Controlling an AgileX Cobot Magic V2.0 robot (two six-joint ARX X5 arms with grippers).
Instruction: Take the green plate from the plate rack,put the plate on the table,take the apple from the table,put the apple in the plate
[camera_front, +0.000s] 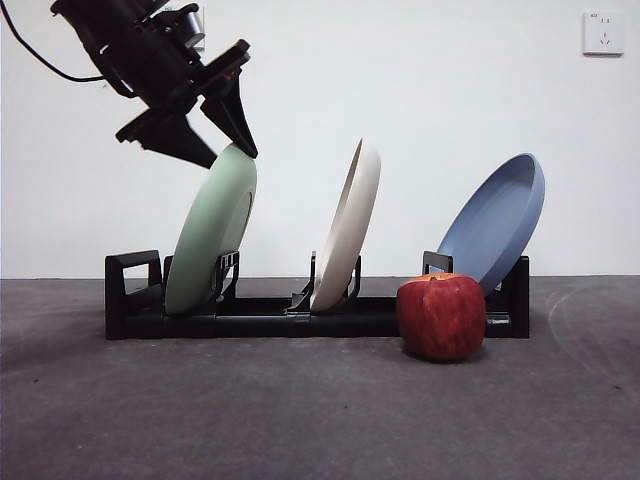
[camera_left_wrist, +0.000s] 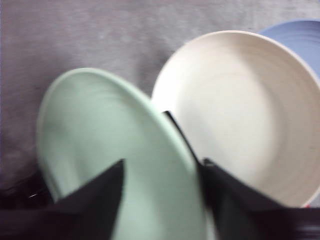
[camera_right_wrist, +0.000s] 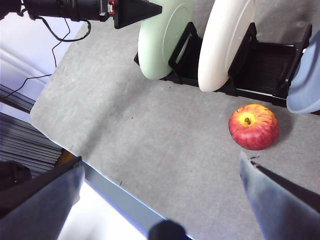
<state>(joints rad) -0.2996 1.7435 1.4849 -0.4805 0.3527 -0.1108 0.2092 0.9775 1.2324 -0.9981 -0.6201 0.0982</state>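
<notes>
Left pincer (camera_front: 228, 150), upper left of the front view, has its jaws apart, straddling the top rim of the green plate (camera_front: 210, 232); contact cannot be confirmed. That plate stands tilted near the left end of the plate rack (camera_front: 135, 300). Cream-white plate (camera_front: 346, 228) centre, blue plate (camera_front: 495, 220) right. Apple (camera_front: 441, 316) rests on the tabletop (camera_front: 300, 410), lower right. Right pincer (camera_right_wrist: 162, 200) hangs above the tabletop, jaws wide apart.

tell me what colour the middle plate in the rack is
Cream-white, plain; the middle plate shows best in the left wrist view.
</notes>
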